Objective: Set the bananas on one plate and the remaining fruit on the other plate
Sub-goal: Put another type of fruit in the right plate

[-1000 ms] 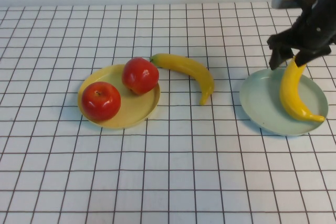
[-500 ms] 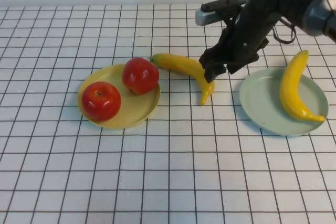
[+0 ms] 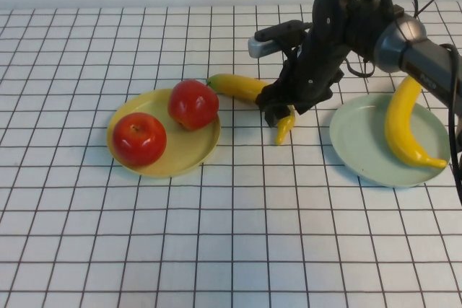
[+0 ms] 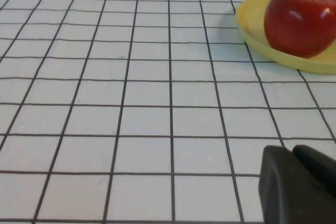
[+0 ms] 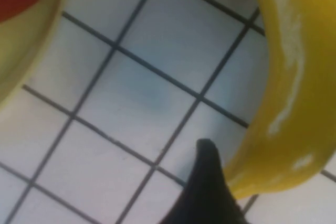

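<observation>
One banana (image 3: 238, 86) lies on the table between the plates; it also shows along the right side of the right wrist view (image 5: 294, 77). My right gripper (image 3: 280, 115) is down over its lower half, open, with one finger (image 5: 207, 182) against the banana's side. The second banana (image 3: 401, 124) lies on the mint plate (image 3: 357, 142) at the right. Two red apples (image 3: 193, 104) (image 3: 138, 138) sit on the yellow plate (image 3: 184, 153) at the left. My left gripper (image 4: 299, 187) is shut and empty, low over the table short of the yellow plate (image 4: 252, 24) and an apple (image 4: 302, 19); it is out of the high view.
White checked tablecloth (image 3: 231, 236) covers the whole table. The yellow plate's rim (image 5: 31, 61) lies close to the right gripper, about one grid square from the banana. The right arm (image 3: 404, 41) reaches over the mint plate's far edge.
My right gripper has moved left from the mint plate, where it left the second banana, and has come down over the banana on the table. The fruit has not moved.
</observation>
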Tool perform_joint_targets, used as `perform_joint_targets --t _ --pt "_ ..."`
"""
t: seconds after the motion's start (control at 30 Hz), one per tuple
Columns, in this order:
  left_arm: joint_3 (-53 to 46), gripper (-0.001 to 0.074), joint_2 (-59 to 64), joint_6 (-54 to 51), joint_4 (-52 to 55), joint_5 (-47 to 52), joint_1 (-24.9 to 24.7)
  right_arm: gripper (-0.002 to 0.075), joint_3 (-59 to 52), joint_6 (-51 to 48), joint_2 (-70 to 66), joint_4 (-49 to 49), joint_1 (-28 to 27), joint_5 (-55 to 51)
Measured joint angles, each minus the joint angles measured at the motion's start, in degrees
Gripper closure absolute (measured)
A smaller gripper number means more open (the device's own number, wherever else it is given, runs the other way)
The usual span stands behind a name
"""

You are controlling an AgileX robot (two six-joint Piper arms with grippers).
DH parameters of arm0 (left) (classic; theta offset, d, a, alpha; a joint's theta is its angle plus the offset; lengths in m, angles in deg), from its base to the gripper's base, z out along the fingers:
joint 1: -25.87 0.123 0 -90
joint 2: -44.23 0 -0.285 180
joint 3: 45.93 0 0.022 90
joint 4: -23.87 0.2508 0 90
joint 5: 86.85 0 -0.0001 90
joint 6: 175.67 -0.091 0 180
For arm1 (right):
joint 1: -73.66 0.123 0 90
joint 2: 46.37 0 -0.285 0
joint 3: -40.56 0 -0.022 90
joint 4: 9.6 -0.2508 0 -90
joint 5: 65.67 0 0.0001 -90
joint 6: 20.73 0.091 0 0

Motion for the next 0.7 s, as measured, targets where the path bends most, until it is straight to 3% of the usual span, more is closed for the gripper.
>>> perform_joint_targets --t 0.37,0.47,0.53,0.7 --pt "0.0 0.0737 0.0 0.0 0.0 0.0 0.0 0.0255 0.26 2.28 -2.26 3.94 0.25 3.02" --pt "0.0 0.0737 0.0 0.0 0.0 0.0 0.0 0.0316 0.26 3.61 -2.36 3.95 0.38 4.06" --pt "0.0 0.0737 0.0 0.0 0.0 0.0 0.0 0.0404 0.26 5.09 -2.36 4.19 0.38 4.06" --pt "0.0 0.0737 0.0 0.0 0.0 0.0 0.0 0.0409 0.65 7.58 -2.36 4.46 0.51 3.03"
